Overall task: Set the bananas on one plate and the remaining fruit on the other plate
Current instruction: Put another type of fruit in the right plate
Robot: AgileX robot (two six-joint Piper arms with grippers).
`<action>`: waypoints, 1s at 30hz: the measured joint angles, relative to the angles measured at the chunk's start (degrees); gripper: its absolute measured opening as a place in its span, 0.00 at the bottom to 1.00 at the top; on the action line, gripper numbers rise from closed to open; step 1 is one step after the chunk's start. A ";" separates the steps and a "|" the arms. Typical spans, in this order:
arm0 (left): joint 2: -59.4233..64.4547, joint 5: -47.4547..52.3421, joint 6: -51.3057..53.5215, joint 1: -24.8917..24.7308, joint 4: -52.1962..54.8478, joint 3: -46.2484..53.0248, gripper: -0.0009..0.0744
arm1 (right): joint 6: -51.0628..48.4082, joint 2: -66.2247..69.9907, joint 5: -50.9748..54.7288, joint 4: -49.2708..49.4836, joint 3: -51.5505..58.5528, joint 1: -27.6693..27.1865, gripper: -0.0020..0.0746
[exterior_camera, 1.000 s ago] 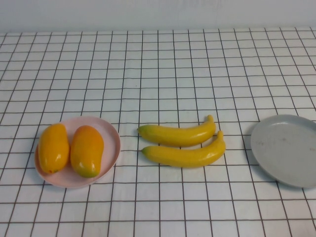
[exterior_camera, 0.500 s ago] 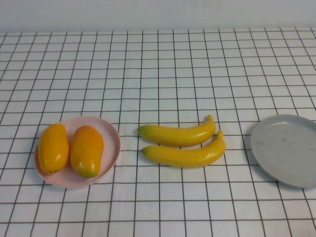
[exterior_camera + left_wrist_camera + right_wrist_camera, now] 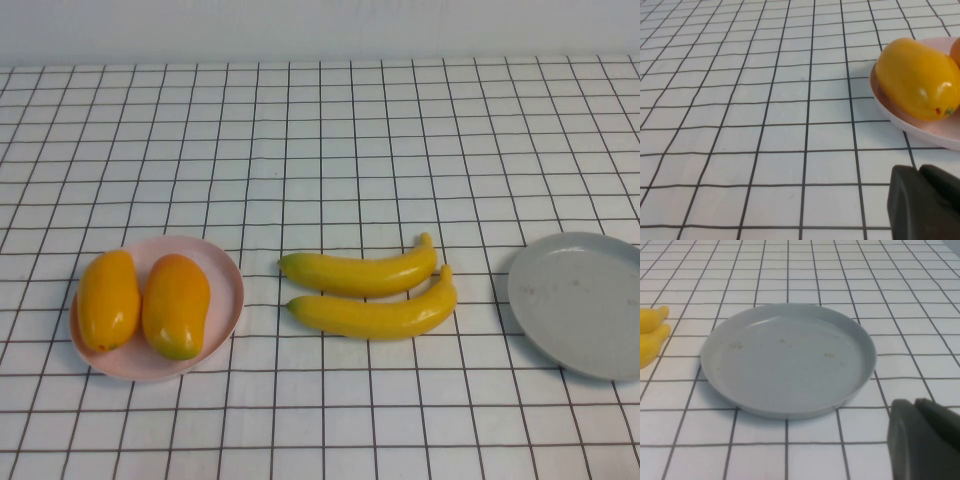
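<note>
Two yellow bananas (image 3: 362,272) (image 3: 375,313) lie side by side on the table's middle; their tips show in the right wrist view (image 3: 651,335). Two orange oval fruits (image 3: 109,298) (image 3: 176,305) lie on the pale pink plate (image 3: 228,285) at the left; one fruit (image 3: 915,77) and the pink plate's rim (image 3: 920,131) show in the left wrist view. The light-grey plate (image 3: 580,300) stands empty at the right and shows in the right wrist view (image 3: 790,360). My left gripper (image 3: 920,172) is shut and empty beside the pink plate. My right gripper (image 3: 917,407) is shut and empty beside the grey plate. Neither gripper shows in the high view.
A white cloth with a black grid (image 3: 320,150) covers the table. A pale wall runs along the far edge.
</note>
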 joint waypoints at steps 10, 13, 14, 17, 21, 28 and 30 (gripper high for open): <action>0.00 0.00 0.00 0.00 0.14 0.00 0.01 | 0.00 0.00 -8.79 14.91 0.00 0.00 0.01; 0.00 0.00 0.00 0.00 0.13 0.00 0.01 | 2.32 0.00 -9.86 28.42 0.00 0.00 0.01; 0.00 0.00 0.00 0.00 0.13 0.00 0.01 | 3.34 0.00 -10.10 35.98 0.00 0.00 0.01; 0.00 0.00 0.00 0.00 0.13 0.00 0.01 | 4.73 0.00 -10.90 58.60 0.00 0.00 0.00; 0.00 0.00 0.00 0.00 0.13 0.00 0.01 | -1.34 0.00 -13.40 67.27 0.00 0.00 0.01; 0.00 0.00 0.00 0.00 0.13 0.00 0.01 | -8.20 0.00 -13.09 68.83 0.00 0.00 0.01; 0.00 0.00 0.00 0.00 0.13 0.00 0.01 | -8.31 0.00 -12.85 66.13 0.00 0.00 0.01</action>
